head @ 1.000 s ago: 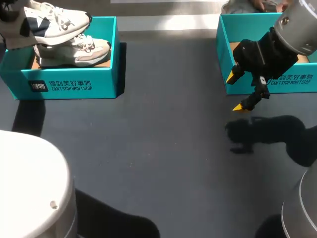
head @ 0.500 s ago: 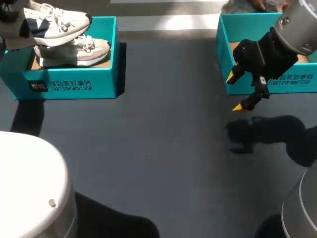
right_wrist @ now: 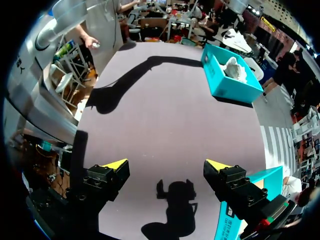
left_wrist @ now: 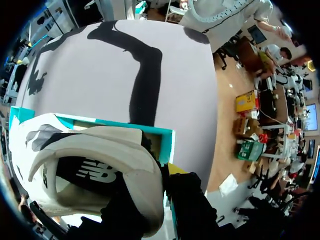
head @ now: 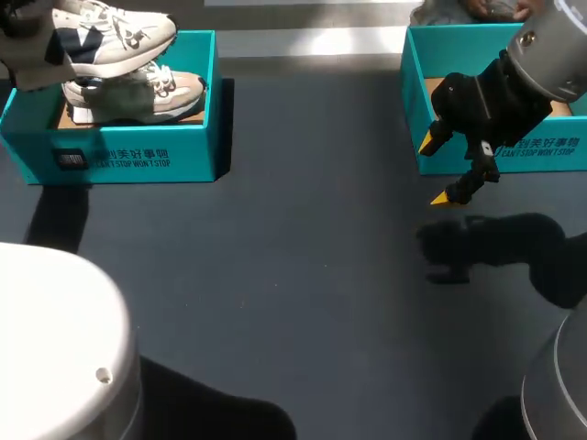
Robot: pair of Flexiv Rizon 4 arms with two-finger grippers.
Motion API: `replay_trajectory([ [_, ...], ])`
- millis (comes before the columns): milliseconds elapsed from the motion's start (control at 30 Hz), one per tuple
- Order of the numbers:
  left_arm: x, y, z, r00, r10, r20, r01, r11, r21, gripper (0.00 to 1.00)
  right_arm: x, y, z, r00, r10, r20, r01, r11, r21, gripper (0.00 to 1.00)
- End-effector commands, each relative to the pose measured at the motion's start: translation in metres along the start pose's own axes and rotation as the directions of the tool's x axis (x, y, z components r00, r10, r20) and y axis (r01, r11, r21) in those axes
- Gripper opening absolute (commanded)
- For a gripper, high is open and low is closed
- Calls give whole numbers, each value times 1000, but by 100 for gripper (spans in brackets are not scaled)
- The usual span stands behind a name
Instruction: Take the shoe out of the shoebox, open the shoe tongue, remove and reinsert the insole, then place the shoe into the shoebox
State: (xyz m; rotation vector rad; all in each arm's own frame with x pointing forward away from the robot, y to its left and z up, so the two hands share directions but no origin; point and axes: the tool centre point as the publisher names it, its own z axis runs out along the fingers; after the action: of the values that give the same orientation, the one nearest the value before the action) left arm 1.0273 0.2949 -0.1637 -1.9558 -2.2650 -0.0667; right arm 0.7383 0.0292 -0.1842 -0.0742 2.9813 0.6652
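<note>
A white sneaker with dark patches (head: 110,41) hangs over the left teal shoebox (head: 128,160), toe pointing right. My left gripper (left_wrist: 160,190) is shut on its heel collar; one yellow tip shows beside the heel (left_wrist: 100,165). A second, beige sneaker (head: 138,94) lies inside that box. My right gripper (head: 437,170) hovers open and empty in front of the right teal shoebox (head: 415,101). In the right wrist view its fingers (right_wrist: 166,165) stand wide apart over bare table, with the left shoebox (right_wrist: 230,82) far ahead.
The dark grey tabletop (head: 293,275) stretches between the two boxes. Rounded robot bases sit at the near left (head: 55,348), white, and near right (head: 559,394), grey. The right gripper's shadow (head: 477,243) falls on the table below it.
The held sneaker has risen a little and shifted right over the left box. The right arm has not moved.
</note>
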Motion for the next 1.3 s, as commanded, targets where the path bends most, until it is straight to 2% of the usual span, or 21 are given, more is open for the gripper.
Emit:
replay_trajectory([
  [33,-19,-46,-12,999,-27,-46,23,997,-71,0,-1,1,1,1000,1,-2,-1,1000,3,100],
  [200,-34,-81,-23,990,-112,-91,101,989,-112,0,-1,1,1,1000,1,-2,-1,1000,3,100],
  [300,-41,-100,-29,980,-181,-88,173,980,-93,0,-1,1,1,1000,1,-2,-1,1000,3,100],
  [367,-46,-111,-31,985,-161,-64,156,984,-84,0,-1,1,1,1000,1,-2,-1,1000,3,100],
  [867,-46,-111,-31,985,-161,-64,156,984,-84,0,-1,1,1,1000,1,-2,-1,1000,3,100],
  [1000,-70,-147,-28,978,-187,-96,174,977,-125,0,-1,1,1,1000,1,-2,-1,1000,3,100],
  [1100,-91,-179,-32,977,-196,-88,184,975,-127,0,-1,1,1,1000,1,-2,-1,1000,3,100],
  [1167,-99,-190,-32,974,-207,-96,193,971,-138,0,-1,1,1,1000,1,-2,-1,1000,3,100],
  [1300,-118,-224,-36,971,-213,-108,191,964,-185,0,-1,1,1,1000,1,-2,-1,1000,3,100],
])
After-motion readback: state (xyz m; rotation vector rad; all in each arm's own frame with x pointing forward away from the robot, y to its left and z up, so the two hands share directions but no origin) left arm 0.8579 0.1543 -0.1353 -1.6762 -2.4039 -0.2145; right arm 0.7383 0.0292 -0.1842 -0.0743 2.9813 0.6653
